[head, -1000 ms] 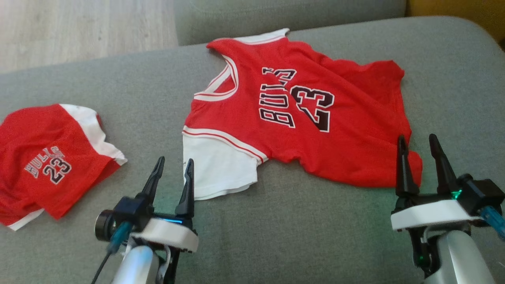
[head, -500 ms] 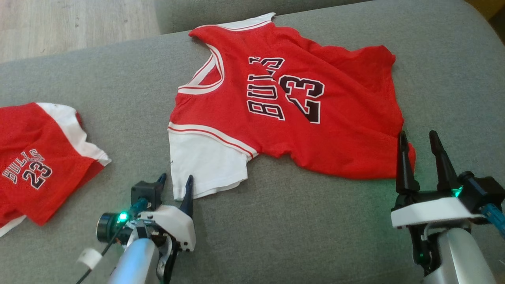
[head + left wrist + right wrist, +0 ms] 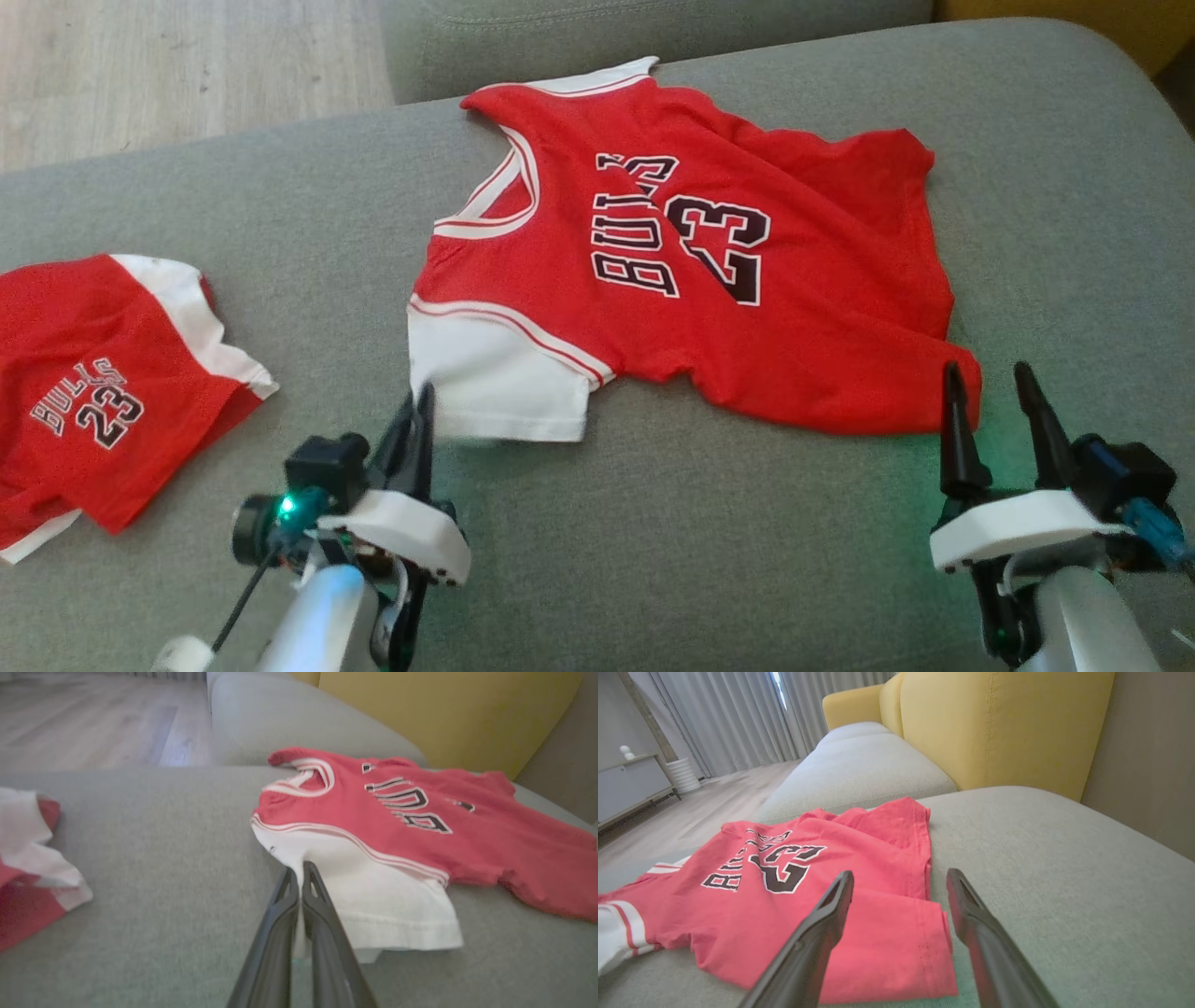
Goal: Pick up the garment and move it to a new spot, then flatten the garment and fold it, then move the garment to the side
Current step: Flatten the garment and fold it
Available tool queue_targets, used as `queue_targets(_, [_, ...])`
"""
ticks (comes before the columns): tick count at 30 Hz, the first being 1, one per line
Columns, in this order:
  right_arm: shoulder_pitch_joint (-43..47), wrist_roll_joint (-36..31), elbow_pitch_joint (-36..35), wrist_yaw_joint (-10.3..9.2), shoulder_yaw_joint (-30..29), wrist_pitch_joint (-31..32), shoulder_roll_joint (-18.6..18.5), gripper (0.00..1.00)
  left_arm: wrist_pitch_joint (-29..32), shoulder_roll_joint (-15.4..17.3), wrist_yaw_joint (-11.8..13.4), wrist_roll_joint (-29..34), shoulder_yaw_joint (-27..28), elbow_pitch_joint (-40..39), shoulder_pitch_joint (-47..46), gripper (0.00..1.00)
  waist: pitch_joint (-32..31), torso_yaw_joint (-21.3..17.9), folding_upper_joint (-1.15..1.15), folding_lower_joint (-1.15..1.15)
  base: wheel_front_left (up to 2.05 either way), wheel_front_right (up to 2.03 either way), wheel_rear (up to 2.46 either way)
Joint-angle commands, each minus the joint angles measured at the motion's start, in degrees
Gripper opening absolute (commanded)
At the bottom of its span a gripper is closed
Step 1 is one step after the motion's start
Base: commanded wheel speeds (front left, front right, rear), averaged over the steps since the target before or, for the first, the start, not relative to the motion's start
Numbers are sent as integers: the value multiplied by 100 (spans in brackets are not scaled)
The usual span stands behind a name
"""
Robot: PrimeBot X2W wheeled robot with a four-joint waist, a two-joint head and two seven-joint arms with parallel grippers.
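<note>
Picking up, I'd say: the left gripper's (image 3: 422, 401) jaws were closed on the jersey's (image 3: 794, 355) white sleeve (image 3: 504, 392); the right gripper (image 3: 987, 375) hung open at the hem corner; it needed to close there before lifting.

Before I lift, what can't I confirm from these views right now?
- Left wrist view: the shut left gripper sits at the edge of the white sleeve of the jersey. Its own fingers and blur hide whether cloth is pinched.
- Head view: the red shorts are cut off by the left edge.
- Right wrist view: the open right gripper straddles the jersey's hem corner. Whether it touches the cloth cannot be judged.
</note>
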Motion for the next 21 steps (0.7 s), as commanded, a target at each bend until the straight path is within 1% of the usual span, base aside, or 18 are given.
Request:
queue_targets(1, [-272,-63,-91,-5,92,14,-20,100,-160,78,22,-20,229,-264,-179,0,-7,12,0,0,0,0,0])
queue_targets(4, [-291,61,229,-5,-63,239,-20,100,-486,118,48,-11,275,-493,-180,0,-13,58,0,0,0,0,0])
queue_targets(9, [-406,116,704,-5,-214,542,-20,100,-761,117,104,-18,328,-779,-158,0,11,128,0,0,0,0,0])
queue_targets(14, [-565,32,1089,-5,-186,748,-20,100,-900,97,153,-36,381,-1024,-122,0,22,186,0,0,0,0,0])
queue_targets(21, [-739,-161,1590,-5,-202,1004,-20,100,-942,71,131,-44,348,-1134,-116,0,34,287,0,0,0,0,0])
